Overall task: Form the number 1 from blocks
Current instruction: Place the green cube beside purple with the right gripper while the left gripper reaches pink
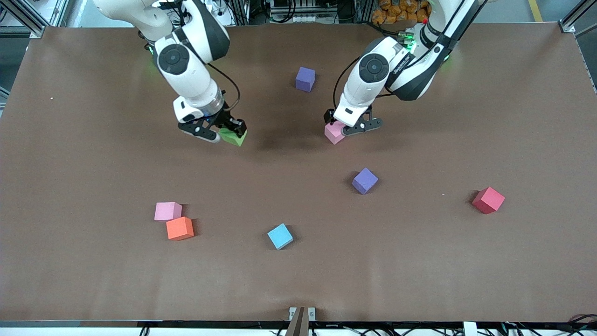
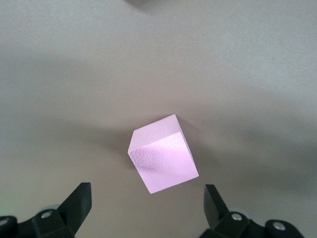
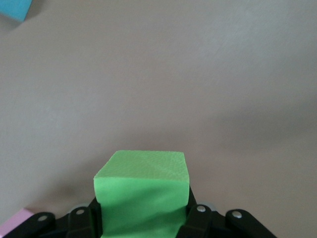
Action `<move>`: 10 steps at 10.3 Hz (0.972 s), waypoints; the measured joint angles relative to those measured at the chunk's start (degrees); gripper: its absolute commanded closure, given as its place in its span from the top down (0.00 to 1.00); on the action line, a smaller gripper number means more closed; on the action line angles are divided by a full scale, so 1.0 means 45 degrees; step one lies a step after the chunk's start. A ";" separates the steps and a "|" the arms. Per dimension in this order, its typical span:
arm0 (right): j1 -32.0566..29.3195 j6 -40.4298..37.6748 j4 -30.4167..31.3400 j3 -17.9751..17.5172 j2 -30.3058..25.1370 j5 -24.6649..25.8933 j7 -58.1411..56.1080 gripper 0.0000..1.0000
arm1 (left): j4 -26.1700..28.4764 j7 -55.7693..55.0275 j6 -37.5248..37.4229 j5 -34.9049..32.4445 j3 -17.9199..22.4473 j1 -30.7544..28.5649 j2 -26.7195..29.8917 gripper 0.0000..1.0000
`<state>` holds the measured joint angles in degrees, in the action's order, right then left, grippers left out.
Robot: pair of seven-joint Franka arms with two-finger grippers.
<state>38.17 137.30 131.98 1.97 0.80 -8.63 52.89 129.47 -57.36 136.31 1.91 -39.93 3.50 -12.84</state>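
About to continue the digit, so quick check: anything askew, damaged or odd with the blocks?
Nothing damaged. The green block, clamped in the right gripper, looks slightly squeezed. The left gripper is open over a pink block lying skewed to its jaws.

Orange cube (image 1: 180, 228) on brown counter (image 1: 70, 140), toward right arm's end. Light-blue cube (image 1: 280, 236) near counter's middle, close to front camera. Red cube (image 1: 488, 200) toward left arm's end.
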 measured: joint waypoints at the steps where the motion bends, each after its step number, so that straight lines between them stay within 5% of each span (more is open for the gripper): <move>1: 0.0403 0.0158 0.0048 -0.0107 0.0038 0.0000 0.0402 0.59 | -0.0098 -0.0008 0.0001 0.0000 0.0387 0.0396 -0.0166 1.00; 10: 0.4561 0.3302 -0.0686 -0.0349 0.3639 0.0000 0.3909 0.58 | -0.1070 -0.0790 0.0182 0.0005 0.2177 0.1026 -0.1509 1.00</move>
<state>58.70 152.16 128.89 0.40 17.17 -8.63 70.48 124.65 -60.91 137.13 1.94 -30.14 8.12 -19.63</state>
